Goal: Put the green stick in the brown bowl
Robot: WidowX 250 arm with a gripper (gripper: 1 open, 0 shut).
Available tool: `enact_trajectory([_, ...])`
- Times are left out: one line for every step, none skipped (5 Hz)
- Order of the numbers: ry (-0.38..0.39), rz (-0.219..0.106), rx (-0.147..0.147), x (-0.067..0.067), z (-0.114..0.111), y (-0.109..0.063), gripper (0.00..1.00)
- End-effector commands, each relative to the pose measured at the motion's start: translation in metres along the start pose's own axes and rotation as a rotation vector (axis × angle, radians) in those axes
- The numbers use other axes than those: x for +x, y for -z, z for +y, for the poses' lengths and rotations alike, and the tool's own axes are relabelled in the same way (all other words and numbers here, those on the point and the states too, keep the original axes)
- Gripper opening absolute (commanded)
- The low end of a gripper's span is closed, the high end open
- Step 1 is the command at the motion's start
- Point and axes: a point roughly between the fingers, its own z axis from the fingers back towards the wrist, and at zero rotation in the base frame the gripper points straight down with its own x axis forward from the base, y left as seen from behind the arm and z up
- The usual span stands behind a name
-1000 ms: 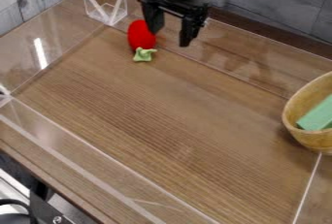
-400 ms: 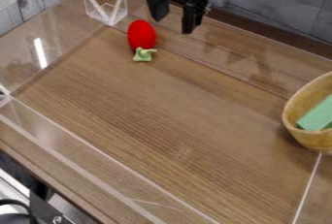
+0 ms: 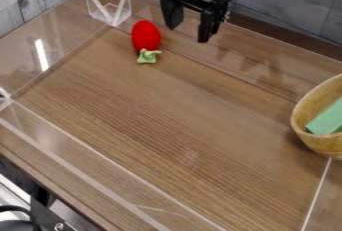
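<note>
Nothing seems left to do: the mint-green stick point(image 3: 325, 117) lies in the brown bowl point(image 3: 301, 107), well apart from the gripper fingers point(image 3: 187, 25) (their spread I cannot tell).

The strawberry toy point(image 3: 146, 36) lies just beside the end effector point(image 3: 197, 17), on its left in the view. The bowl point(image 3: 318, 123), with the stick point(image 3: 327, 116) in it, sits well apart from the end effector, toward the view's lower right.

one green stick point(image 3: 325, 118), one bowl point(image 3: 307, 108), one strawberry point(image 3: 144, 36)
</note>
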Motion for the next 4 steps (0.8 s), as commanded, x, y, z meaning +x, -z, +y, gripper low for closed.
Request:
enact_trajectory([-0.023, -0.068, 0.017, -0.003, 0.006, -0.033, 1.00])
enact_trajectory([-0.077, -0.060, 0.025, -0.012, 0.012, -0.031, 1.00])
enact_trajectory([-0.114, -0.046, 0.032, -0.016, 0.014, -0.026, 1.00])
enact_trajectory([-0.067, -0.048, 0.023, -0.009, 0.000, -0.022, 1.00])
